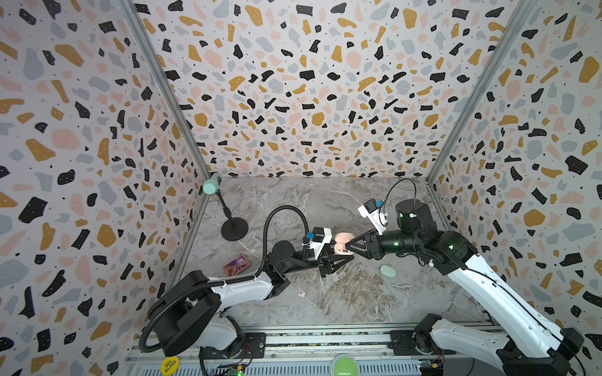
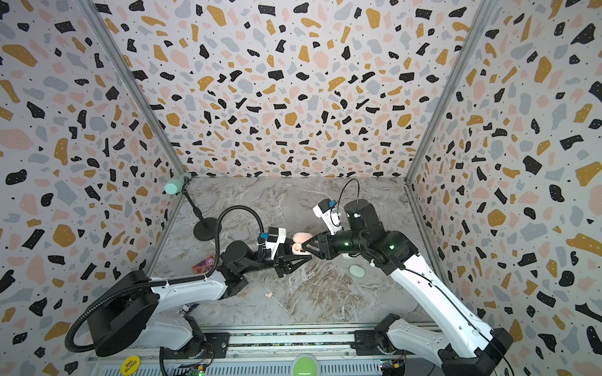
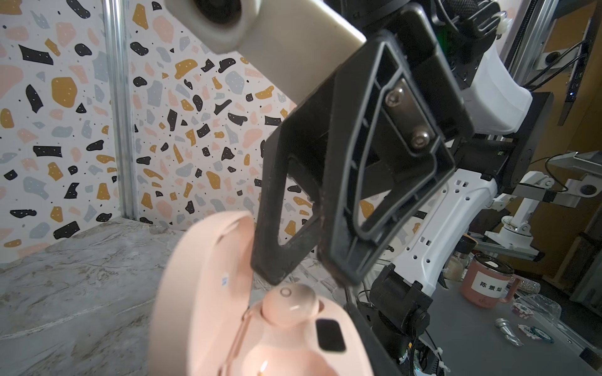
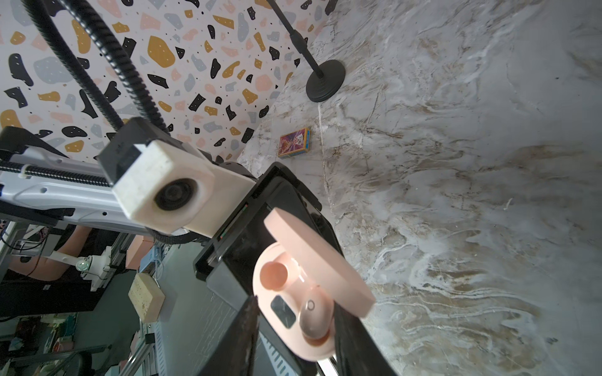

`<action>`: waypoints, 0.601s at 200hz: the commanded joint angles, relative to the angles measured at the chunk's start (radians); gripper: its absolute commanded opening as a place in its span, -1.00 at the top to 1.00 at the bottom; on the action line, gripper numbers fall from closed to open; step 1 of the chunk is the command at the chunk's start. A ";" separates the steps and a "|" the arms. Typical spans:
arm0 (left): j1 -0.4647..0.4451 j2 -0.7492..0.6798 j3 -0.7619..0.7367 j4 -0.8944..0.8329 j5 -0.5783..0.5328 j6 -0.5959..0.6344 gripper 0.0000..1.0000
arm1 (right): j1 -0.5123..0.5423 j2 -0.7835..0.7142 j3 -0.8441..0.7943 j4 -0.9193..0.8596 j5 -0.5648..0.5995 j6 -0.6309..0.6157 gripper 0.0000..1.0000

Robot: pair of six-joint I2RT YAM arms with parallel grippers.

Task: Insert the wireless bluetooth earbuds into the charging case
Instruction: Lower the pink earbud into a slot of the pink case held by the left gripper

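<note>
Support comes from the left gripper [image 1: 342, 257], clamped on the open pink charging case [image 3: 202, 286] to steady it; right gripper [image 3: 308, 275], jaws parted, sits just above the pink earbud [image 3: 290, 306] seated in that case.

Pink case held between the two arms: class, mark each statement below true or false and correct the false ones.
1. The pink case is open. True.
2. Both of its slots hold earbuds. False: one earbud is seated; the other slot is empty.
3. The left gripper holds the pink case. True.
4. The green case lies open. False: it is closed.
5. A loose earbud lies on the table. True.
</note>
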 commanded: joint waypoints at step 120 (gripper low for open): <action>0.088 0.010 -0.057 0.167 -0.053 -0.050 0.88 | 0.138 -0.033 0.039 0.004 0.058 0.031 -0.14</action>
